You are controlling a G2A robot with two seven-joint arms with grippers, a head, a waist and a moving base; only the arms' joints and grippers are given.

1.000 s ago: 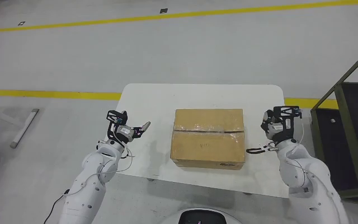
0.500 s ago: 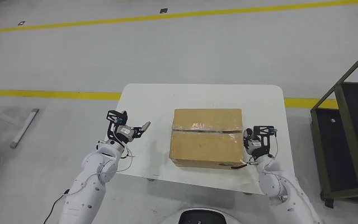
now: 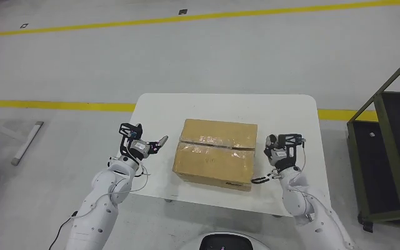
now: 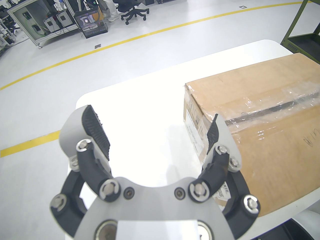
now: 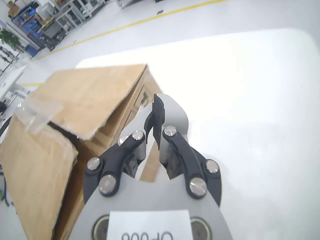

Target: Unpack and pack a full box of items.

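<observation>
Cardboard box (image 3: 215, 153), one, between left end effector (image 4: 155, 128) and right end effector (image 5: 155, 118).

Worktop (image 3: 219, 106) (image 4: 140, 106) (image 5: 237, 88): white, matte, with rounded corners.
Lying on it: one cardboard box (image 3: 215, 153) (image 4: 262, 116) (image 5: 82, 93), flat on its base.
Box place: about midway between the left and right edges, near the near edge, well apart from the far edge.
Box angle: turned slightly askew to the worktop's edges, its near right corner closest to the near edge.
Box top: flaps down, with clear tape (image 3: 215, 145) (image 4: 275, 111) along the middle seam; at the right end a flap corner stands slightly raised over a dark gap.
Box left end: carries a white label (image 4: 193, 128).
</observation>
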